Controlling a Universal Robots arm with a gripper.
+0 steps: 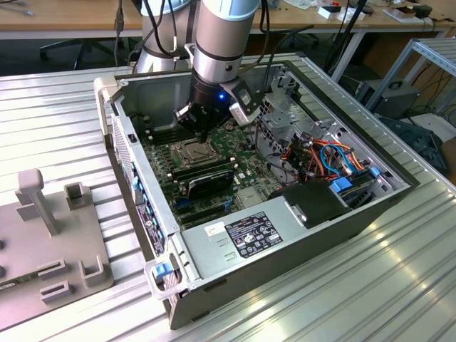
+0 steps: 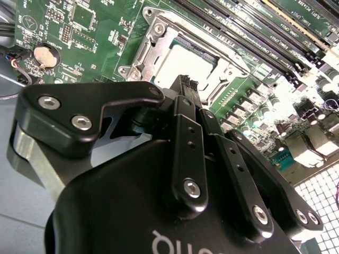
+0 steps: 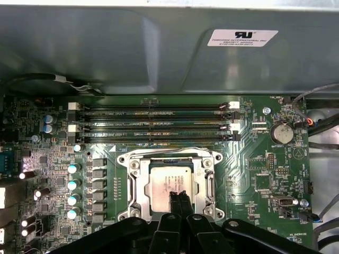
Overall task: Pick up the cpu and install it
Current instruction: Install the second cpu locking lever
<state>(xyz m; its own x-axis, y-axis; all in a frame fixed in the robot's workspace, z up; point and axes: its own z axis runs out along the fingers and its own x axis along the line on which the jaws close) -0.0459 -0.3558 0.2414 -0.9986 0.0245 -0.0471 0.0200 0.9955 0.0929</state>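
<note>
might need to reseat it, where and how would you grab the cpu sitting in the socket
The cpu lies flat in the socket, its metal frame close around it. So probably come straight down from above and pinch two opposite edges; a sideways approach looks blocked by the frame and the memory slots. The gripper hangs just over it.

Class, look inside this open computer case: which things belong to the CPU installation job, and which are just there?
Job:
cpu, lying in the socket
socket frame
gripper, fingers together, just above the cpu

Just there:
memory slots
coin battery
grey fixture outside the case
</note>
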